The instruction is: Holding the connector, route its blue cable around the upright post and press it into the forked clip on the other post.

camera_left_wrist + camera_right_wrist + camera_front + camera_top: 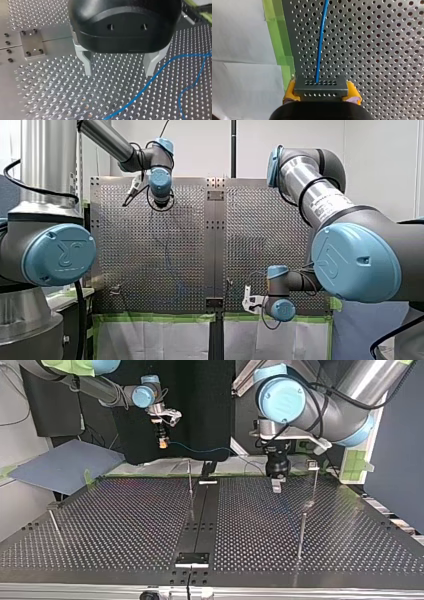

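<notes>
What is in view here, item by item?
table: one, perforated metal, under both arms.
posts: four visible, thin metal, standing on the table.
clip: one, small and dark, on top of the post at the top view's right.
connector: one, grey, between yellow pads.
cable: one, blue, running from the connector over the table.
tape: green, along the table's edge.
board: one, blue-grey, beside the table at the top view's left.
left gripper: black, metal fingers open above the table, cable beside it.
right gripper: shut on the connector.
</notes>
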Controlling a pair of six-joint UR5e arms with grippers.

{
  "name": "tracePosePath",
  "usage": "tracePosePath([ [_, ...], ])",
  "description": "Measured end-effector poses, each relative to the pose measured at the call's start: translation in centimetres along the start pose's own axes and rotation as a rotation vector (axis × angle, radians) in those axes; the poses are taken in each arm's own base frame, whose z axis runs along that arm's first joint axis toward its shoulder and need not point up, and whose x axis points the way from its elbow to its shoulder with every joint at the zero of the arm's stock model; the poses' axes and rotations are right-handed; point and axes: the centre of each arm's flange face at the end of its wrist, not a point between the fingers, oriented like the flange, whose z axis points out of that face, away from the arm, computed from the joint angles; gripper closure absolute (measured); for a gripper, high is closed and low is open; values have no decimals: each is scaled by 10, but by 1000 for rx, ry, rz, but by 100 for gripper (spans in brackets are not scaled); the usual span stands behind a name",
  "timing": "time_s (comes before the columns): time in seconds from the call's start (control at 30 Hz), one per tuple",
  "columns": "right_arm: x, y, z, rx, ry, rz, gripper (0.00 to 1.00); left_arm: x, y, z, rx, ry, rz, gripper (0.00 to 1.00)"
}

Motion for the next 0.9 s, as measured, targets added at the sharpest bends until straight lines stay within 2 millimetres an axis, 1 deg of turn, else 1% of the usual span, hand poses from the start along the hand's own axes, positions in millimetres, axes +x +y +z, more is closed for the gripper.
tracePosePath([
  [0.2, 0, -2, 0, 5, 1, 1, 100, -5, -1, -1, -52, -26, 25, 0],
  [0.33, 0, -2, 0, 6, 1, 3, 100, -6, -3, 2, -82, -35, 43, 0],
  [0.6, 0, -2, 0, 7, 5, 4, 100, 8, -28, 18, -87, -42, 113, 0],
  [0.7, 0, -2, 0, 7, 4, 4, 100, 11, -35, 24, -98, -44, 132, 0],
  [0.9, 0, -2, 0, 6, 3, 4, 100, 8, -33, 34, -161, -49, 150, 0],
])
